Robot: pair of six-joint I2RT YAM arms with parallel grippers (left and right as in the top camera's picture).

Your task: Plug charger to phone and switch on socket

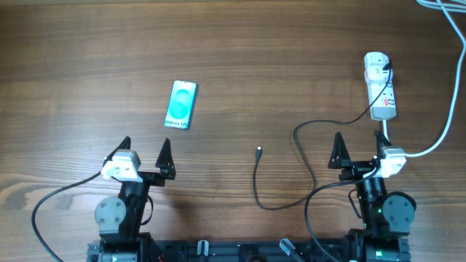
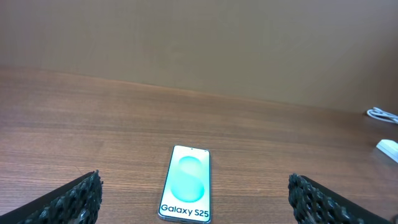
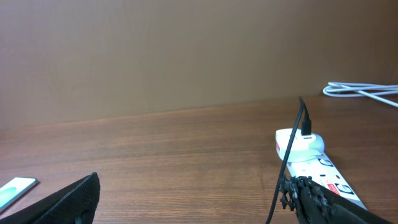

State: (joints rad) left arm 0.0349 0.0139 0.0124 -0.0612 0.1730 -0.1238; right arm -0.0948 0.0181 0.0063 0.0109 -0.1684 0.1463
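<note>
The phone [image 1: 181, 105] lies flat on the table with a teal screen and a white text band at its near end. It shows in the left wrist view [image 2: 185, 183], just ahead of my open, empty left gripper [image 1: 145, 151]. The thin black charger cable [image 1: 302, 149] runs from the white socket strip [image 1: 379, 86] in loops to its plug tip [image 1: 258, 151] at table centre. My right gripper [image 1: 358, 149] is open and empty, just in front of the socket [image 3: 314, 162], with the cable [image 3: 287, 155] crossing by its right finger.
A thicker white cable [image 1: 444, 124] runs from the socket's near end up the right side to the far right corner [image 3: 364, 91]. Black arm cables trail beside both bases near the front edge.
</note>
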